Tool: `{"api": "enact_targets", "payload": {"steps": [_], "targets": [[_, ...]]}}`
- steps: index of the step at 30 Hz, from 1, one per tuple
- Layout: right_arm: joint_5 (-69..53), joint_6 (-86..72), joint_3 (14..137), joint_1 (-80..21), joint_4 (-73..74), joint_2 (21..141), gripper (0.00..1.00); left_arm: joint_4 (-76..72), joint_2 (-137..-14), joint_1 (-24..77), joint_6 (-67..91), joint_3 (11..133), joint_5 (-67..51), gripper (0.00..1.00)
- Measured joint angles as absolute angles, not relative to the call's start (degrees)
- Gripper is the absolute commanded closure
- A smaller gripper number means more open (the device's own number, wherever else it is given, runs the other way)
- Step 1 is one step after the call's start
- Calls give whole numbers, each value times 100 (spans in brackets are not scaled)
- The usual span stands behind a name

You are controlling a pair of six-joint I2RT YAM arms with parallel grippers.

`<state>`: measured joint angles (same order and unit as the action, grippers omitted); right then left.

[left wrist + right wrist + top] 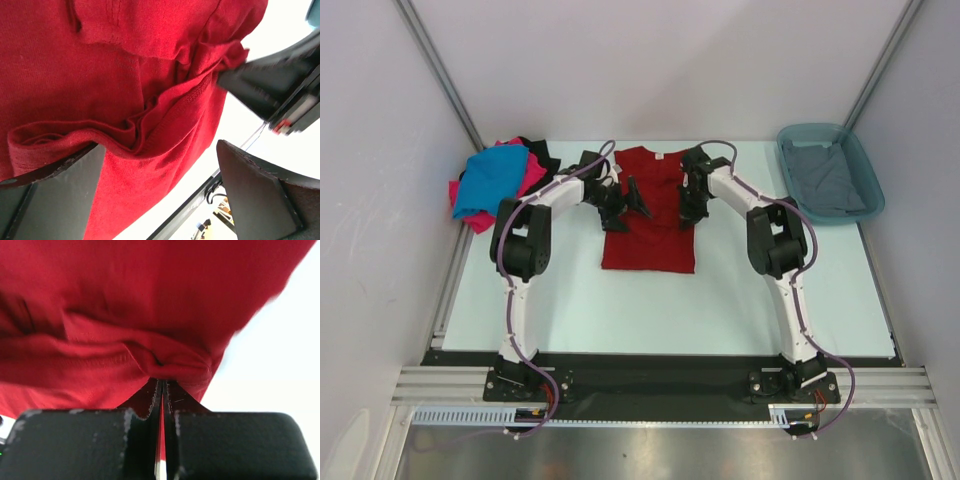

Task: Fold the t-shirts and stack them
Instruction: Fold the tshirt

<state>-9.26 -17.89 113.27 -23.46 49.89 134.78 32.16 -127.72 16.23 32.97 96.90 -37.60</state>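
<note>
Now the dark red t-shirt [648, 215] lies mid-counter [620, 310], toward twelve o'clock. The right tool [162, 390] is pinched tight on its three-o'clock edge, and the left tool [160, 175] gapes wide at nine o'clock.

Black shirt [543, 151], far left: you get only a sliver, the rest hidden by the blue shirt [490, 185] and pink shirt [532, 172]. Left arm [565, 188] and right arm [740, 188] cover the red shirt [648, 245] at its sleeves. Its right edge blurs in the right wrist view, maybe the hem.
</note>
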Motion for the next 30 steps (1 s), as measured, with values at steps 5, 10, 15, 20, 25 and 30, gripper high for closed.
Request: {"api": "enact_targets", "payload": {"steps": [5,10,15,20,25,30], "targets": [[-943,-1822,12180,-2200,5026,13976,100,3295,-12774,1623,3286,9690,-3712,0],[-943,-1876,12755,-2108,4989,14302,100,3385,-12772,1623,3242,9690,-3632,0],[-932,-1964,13054,-1975,4851,14468,100,3398,-12772,1623,3227,9690,-3618,0],[-880,-1968,13218,-1793,4635,14499,99,3400,-12772,1625,3188,9688,-3618,0],[-674,-1946,13253,-1581,4372,14497,56,3400,-12759,1629,3133,9662,-3616,0],[-604,-1865,12621,-1306,4257,14134,43,3498,-12575,1629,2943,9480,-3413,0]]}}
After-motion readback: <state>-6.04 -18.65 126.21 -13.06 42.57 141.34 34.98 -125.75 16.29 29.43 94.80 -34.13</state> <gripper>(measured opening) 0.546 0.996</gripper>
